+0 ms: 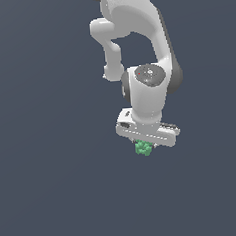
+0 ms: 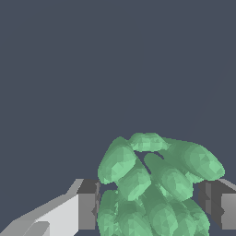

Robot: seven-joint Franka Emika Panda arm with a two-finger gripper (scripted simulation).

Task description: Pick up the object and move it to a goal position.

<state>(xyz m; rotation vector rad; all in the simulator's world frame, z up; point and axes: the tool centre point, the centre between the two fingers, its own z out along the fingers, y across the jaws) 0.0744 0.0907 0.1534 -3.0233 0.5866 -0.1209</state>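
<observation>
The object is a small bright green lumpy cluster (image 1: 144, 148) of rounded knobs. In the exterior view it hangs just under the white gripper (image 1: 145, 146), whose hand hides most of the fingers. In the wrist view the green cluster (image 2: 152, 189) fills the gap between the two grey finger pads (image 2: 87, 205), which press against it from both sides. The gripper (image 2: 150, 203) is shut on the cluster and holds it off the ground.
The white arm (image 1: 147, 82) reaches down from the top of the exterior view. A plain dark grey-blue floor (image 1: 56, 195) lies all around, with no other objects in sight.
</observation>
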